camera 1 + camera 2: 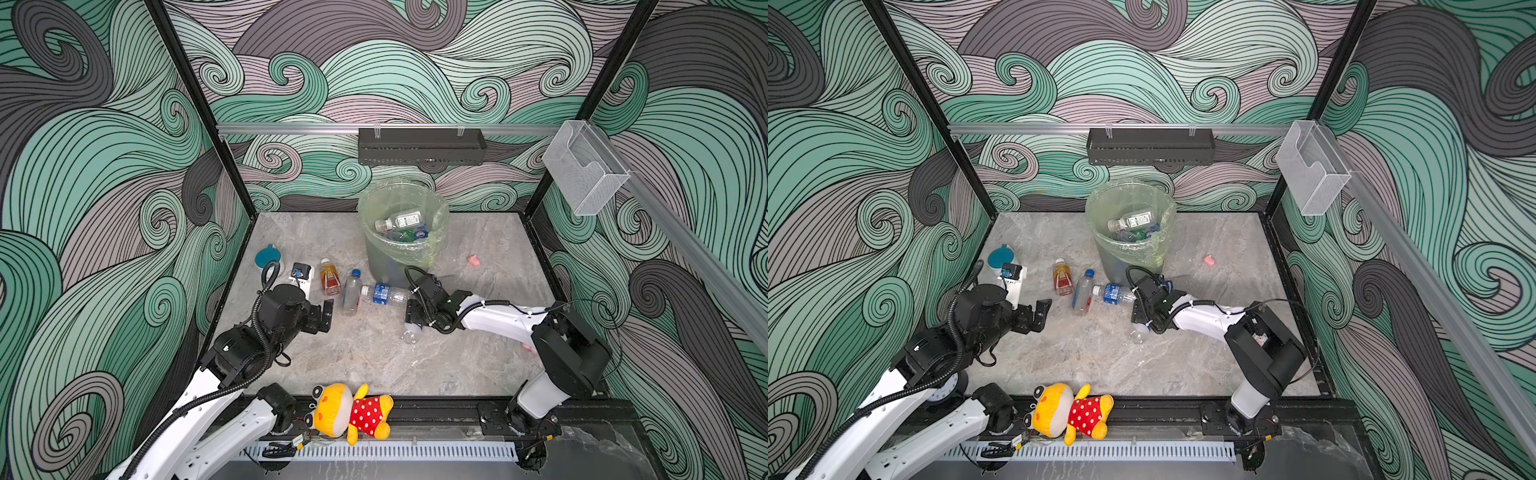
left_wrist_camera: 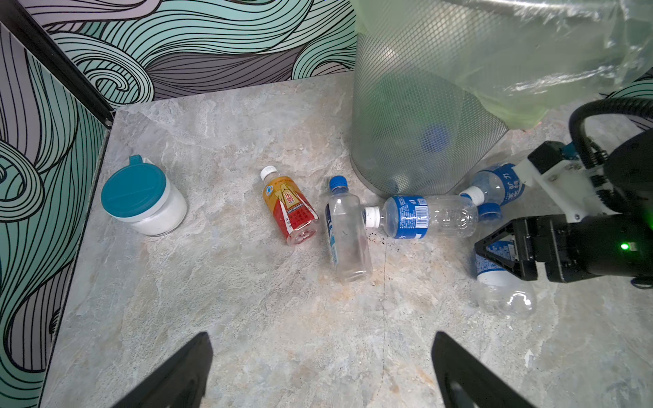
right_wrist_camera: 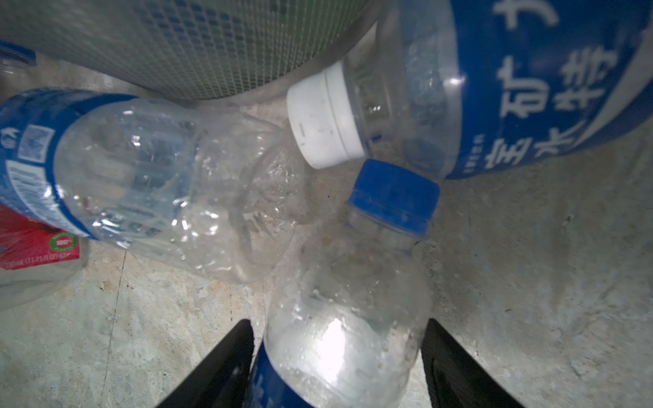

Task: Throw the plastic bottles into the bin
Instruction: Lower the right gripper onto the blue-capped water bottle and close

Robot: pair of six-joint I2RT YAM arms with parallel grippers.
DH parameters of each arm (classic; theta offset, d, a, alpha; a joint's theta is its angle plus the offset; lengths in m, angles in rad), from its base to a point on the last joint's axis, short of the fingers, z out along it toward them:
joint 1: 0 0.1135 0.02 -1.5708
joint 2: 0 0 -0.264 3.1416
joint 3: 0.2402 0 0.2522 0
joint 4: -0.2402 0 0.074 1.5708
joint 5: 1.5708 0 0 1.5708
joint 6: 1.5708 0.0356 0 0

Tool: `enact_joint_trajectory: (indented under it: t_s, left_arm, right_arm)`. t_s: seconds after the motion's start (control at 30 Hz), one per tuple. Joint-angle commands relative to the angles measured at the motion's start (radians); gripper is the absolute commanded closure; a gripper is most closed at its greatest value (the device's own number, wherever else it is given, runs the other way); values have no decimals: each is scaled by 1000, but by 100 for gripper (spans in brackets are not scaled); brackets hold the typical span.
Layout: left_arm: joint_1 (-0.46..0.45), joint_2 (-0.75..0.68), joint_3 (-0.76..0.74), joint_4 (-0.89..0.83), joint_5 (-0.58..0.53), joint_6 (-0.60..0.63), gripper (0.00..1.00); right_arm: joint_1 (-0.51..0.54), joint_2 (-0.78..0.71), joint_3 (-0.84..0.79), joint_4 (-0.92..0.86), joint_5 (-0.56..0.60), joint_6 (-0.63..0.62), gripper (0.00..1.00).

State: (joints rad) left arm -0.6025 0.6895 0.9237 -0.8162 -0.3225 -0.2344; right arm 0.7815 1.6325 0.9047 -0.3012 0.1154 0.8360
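Here, at left of a top view, the left gripper (image 1: 325, 318) hangs wide open and empty; at centre, the right gripper (image 3: 338, 321) straddles a blue-capped bottle (image 3: 353, 275) lying below the bin (image 1: 378, 262), grip unconfirmed. A firm mid-body squeeze and straight lift should spare the white-capped bottle (image 3: 327, 116) alongside.

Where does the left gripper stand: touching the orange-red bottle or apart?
Apart. The left wrist view shows bare floor between the open left gripper and the orange-red bottle.
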Motion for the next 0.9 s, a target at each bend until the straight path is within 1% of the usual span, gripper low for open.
enact_joint_trajectory:
  t_s: [0.0, 0.13, 0.4, 0.5, 0.67, 0.87]
  left_arm:
    - [7, -11, -7, 0, -36, 12, 1]
    - [7, -47, -51, 42, -78, 16, 1]
    - [7, -87, -84, 51, -91, 21, 1]
    - [7, -82, -90, 51, -94, 26, 1]
    - [7, -65, -99, 67, -95, 30, 1]
    - [7, -41, -109, 91, -96, 36, 1]
  right_arm:
    - [4, 8, -17, -2, 31, 18, 27]
    - [4, 22, -28, -7, 38, 15, 28]
    - [4, 33, -41, -17, 44, 6, 29]
    - [4, 19, -38, -49, 64, -15, 32]
    - [5, -53, -50, -120, 117, -79, 38]
    - [4, -175, -67, -236, 212, -156, 39]
